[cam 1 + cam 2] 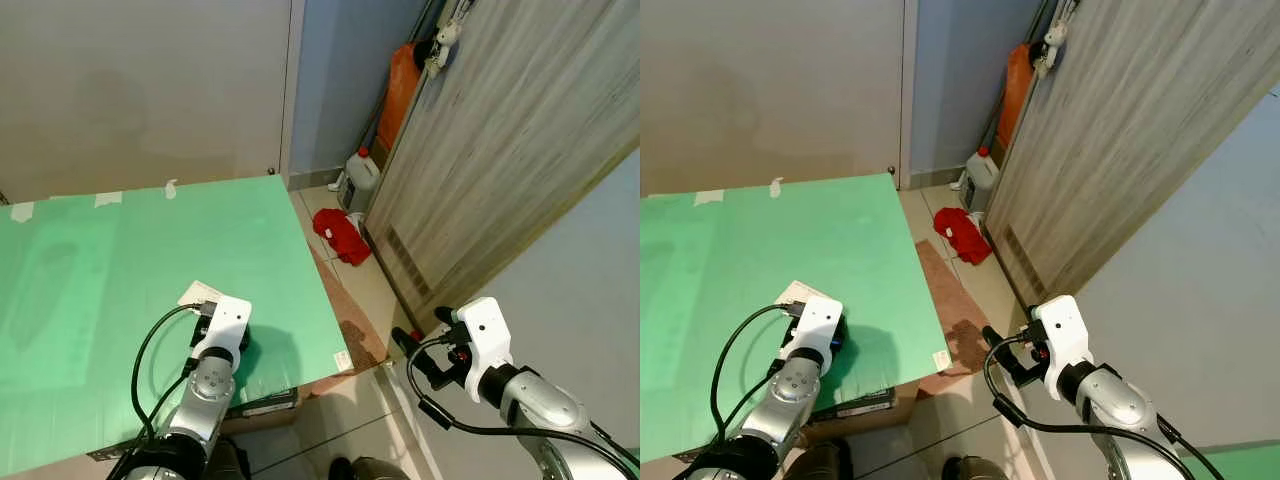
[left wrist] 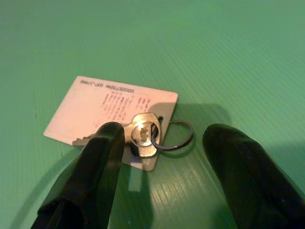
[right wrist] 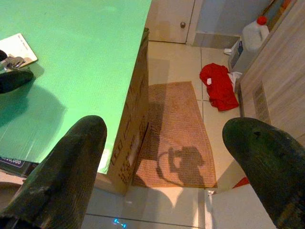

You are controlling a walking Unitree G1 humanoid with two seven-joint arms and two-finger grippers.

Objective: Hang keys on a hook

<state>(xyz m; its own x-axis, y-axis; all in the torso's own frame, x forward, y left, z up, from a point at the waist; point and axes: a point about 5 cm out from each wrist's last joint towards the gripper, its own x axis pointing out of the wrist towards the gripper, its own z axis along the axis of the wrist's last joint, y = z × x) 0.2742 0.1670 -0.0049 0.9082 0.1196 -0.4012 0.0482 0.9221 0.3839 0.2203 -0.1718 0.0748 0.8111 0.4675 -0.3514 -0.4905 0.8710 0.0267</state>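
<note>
Keys [image 2: 145,135] and card [image 2: 105,107] on green tabletop [image 1: 120,250], tiled floor [image 3: 176,62] beside.

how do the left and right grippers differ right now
The left gripper is down over the green table, its open fingers on either side of the key, which lies with its ring on a white card. The right gripper hangs beyond the table's edge, above the tiled floor and brown mat, with nothing between its fingers. Both are open, and both have black fingers.
</note>
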